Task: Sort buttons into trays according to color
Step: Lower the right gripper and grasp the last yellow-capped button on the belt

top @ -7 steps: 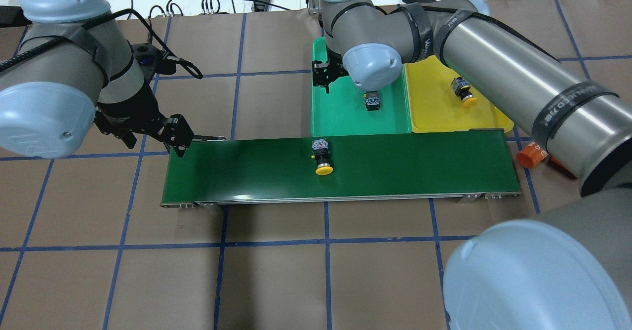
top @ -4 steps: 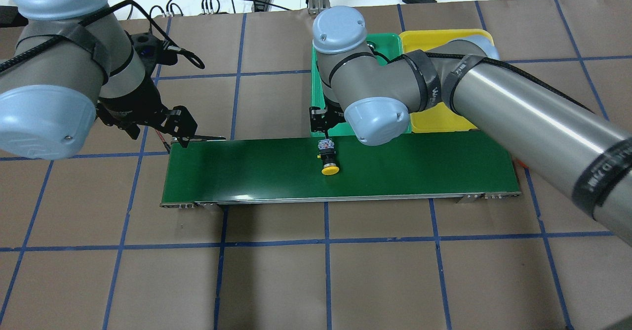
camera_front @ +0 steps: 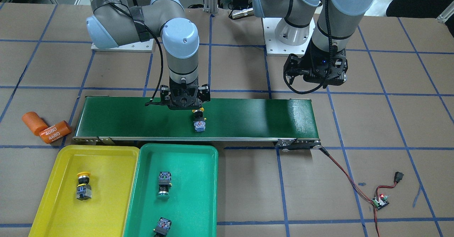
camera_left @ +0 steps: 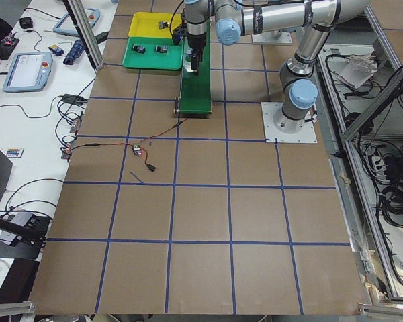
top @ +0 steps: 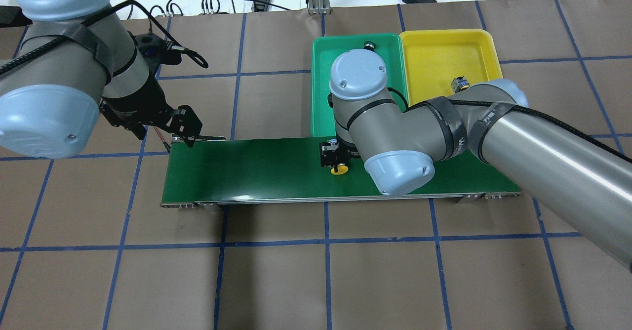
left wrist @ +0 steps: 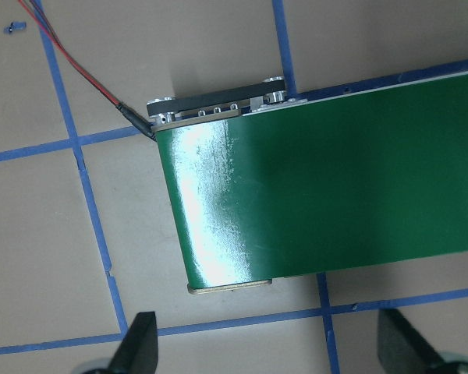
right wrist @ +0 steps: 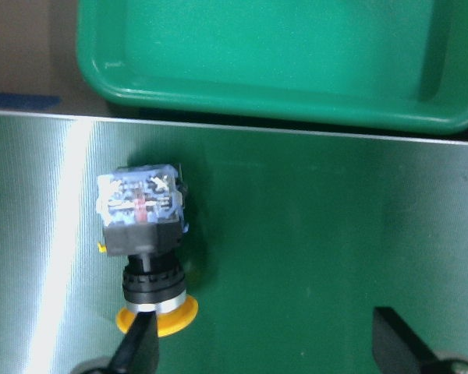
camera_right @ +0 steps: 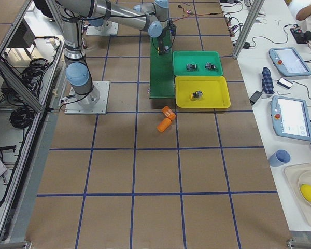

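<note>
The right gripper (right wrist: 269,351) hangs wide open over the yellow button (right wrist: 144,249) lying on its side on the belt (right wrist: 320,218), but one finger (right wrist: 140,347) lines up with the cap, so a straight drop could jab it and send it rolling.

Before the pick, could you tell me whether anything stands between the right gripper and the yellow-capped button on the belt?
Nothing visible does: the right gripper hangs open just above the yellow-capped push button on the dark green conveyor belt.
</note>
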`<state>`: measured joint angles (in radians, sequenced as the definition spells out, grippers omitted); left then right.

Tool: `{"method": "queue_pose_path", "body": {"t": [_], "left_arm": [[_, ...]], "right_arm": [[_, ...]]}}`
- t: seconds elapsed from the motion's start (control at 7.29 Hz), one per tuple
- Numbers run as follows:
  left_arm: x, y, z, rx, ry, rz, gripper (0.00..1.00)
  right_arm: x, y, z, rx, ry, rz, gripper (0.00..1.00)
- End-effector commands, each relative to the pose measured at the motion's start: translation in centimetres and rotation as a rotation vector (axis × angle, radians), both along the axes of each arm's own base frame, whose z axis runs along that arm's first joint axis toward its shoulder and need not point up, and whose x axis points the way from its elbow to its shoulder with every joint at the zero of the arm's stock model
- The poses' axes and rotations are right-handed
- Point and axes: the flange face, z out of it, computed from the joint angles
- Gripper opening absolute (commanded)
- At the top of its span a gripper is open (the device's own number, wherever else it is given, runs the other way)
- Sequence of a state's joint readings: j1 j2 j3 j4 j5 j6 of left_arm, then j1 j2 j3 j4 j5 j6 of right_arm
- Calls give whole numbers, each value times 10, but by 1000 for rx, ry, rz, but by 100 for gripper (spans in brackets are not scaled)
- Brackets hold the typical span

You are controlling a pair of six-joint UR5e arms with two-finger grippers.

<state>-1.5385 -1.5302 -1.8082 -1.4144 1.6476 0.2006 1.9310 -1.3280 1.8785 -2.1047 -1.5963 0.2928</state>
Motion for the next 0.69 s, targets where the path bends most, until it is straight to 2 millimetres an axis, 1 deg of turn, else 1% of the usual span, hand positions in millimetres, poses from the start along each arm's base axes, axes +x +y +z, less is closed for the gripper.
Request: {"method": "queue_pose_path", "body": {"t": [0.0, 0.14, 0.27, 0.41, 0.55], "left_arm": [[0, 0, 7, -14, 3, 0, 100], [0, -1, 4, -8, 3, 0, 100], [0, 0, 5, -11, 3, 0, 100], [0, 0, 6, -14, 3, 0, 100], [0, -1, 5, -21, 2, 0, 100]], "right_arm": [[6, -13, -10, -33, -33, 2, 94], [8, -20, -19, -47, -38, 5, 94], [9, -27, -29, -63, -39, 7, 94], [9, -32, -37, -77, -33, 9, 91], [8, -33, -32, -89, -28, 47, 68]]}}
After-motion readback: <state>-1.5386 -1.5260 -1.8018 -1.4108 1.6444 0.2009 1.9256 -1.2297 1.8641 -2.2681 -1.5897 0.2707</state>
